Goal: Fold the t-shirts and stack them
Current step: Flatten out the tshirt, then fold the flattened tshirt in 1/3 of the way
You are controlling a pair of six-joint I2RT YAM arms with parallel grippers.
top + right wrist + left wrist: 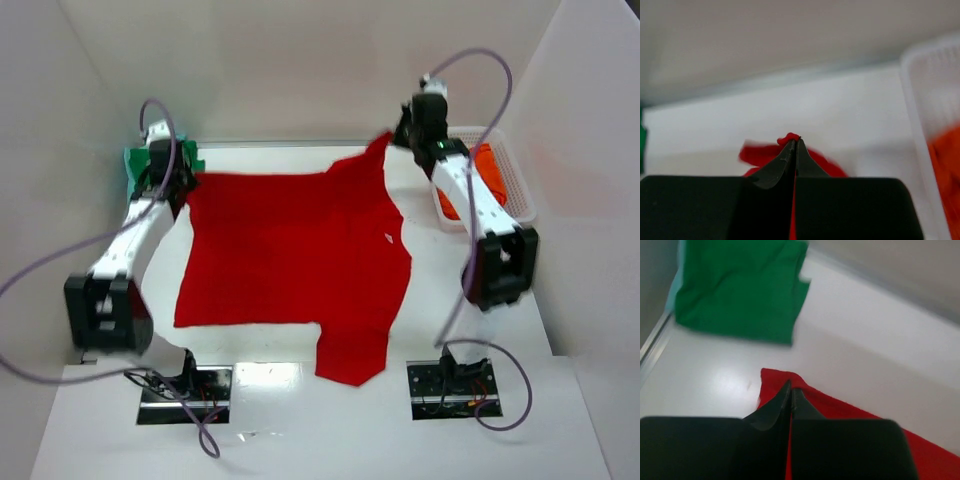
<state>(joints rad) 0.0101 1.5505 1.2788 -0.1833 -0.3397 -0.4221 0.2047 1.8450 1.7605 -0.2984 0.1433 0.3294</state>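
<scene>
The bright red t-shirt (290, 250) hangs spread over the white table, one sleeve toward the front. My left gripper (180, 182) is shut on its far left corner (775, 382). My right gripper (397, 135) is shut on its far right sleeve tip (788, 138) and holds it lifted off the table. The green t-shirt (140, 160) lies folded at the far left corner, behind the left gripper, and shows in the left wrist view (740, 287). The orange t-shirt (484, 175) lies in the white basket (517, 175) at the far right, also in the right wrist view (946, 175).
White walls close in the table on the left, back and right. The left arm (125, 250) reaches along the left edge, the right arm (480, 210) along the basket. Two black base plates (185, 392) sit at the near edge.
</scene>
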